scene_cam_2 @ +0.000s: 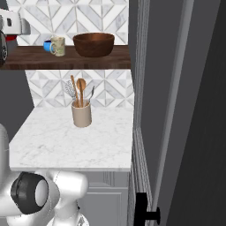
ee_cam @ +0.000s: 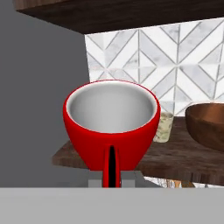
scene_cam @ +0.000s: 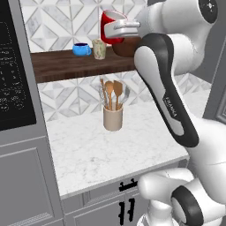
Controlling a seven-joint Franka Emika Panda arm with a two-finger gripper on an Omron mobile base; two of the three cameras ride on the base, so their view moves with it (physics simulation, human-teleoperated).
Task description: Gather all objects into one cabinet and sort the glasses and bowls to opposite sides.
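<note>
Red and shiny, the round cup with the white inside point(scene_cam: 110, 26) is hanging in the gripper's point(scene_cam: 118, 29) tight pinch, up over the dark wooden shelf point(scene_cam: 66, 62) beside the wide brown wooden bowl point(scene_cam_2: 93, 44), so it should be going down slowly and staying level.

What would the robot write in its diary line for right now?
gripper: shut on red cup, held above shelf | on shelf: blue cup, beige tumbler, brown bowl | next: likely set cup down

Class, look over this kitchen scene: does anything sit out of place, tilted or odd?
Yes: the red cup is off the wooden shelf, gripped by the gripper and tipped sideways, while the blue cup, tumbler and brown bowl stand upright.
</note>
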